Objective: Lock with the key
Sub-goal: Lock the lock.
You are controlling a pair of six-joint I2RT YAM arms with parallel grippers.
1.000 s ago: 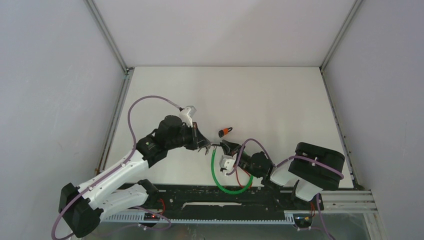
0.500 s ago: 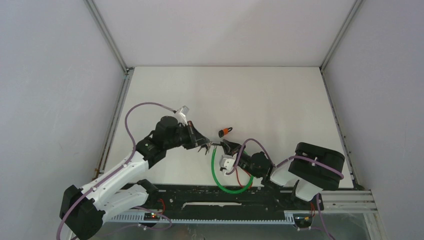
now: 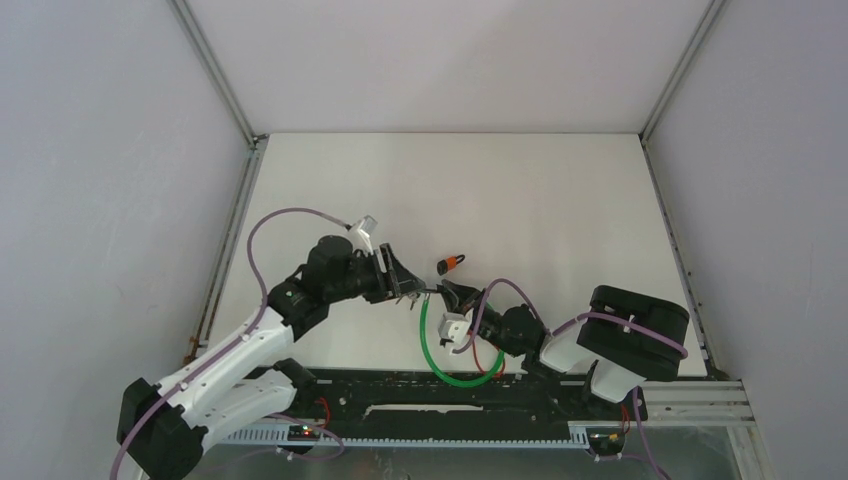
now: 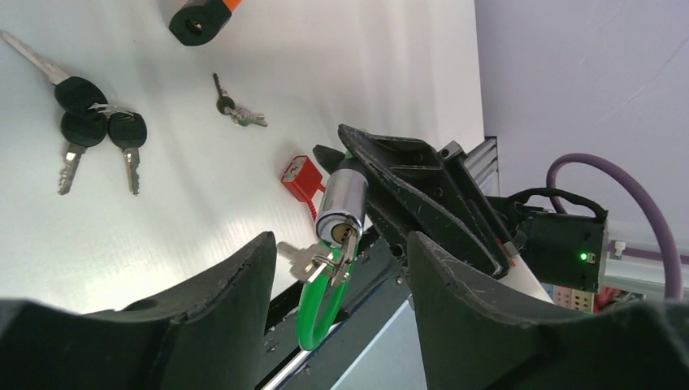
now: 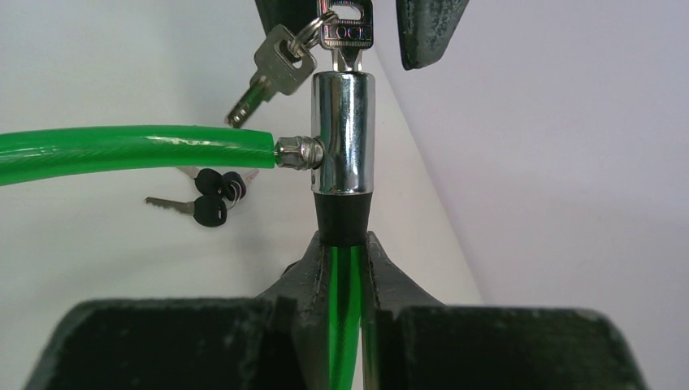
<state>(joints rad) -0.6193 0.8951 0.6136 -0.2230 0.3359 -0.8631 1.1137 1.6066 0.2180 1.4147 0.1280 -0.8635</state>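
From above, the left gripper [image 3: 405, 287] and right gripper [image 3: 458, 297] met mid-frame at the lock [image 3: 437, 291], its green cable [image 3: 432, 345] looping toward the bottom. In the left wrist view the left jaws stood open, clear of the key [image 4: 348, 237] seated in the chrome lock (a spare [image 4: 299, 260] dangled beside it). In the right wrist view the right gripper pinched the cable just under the upright lock at centre. We judged the turning step in hand; next, close squarely on the key head and twist.
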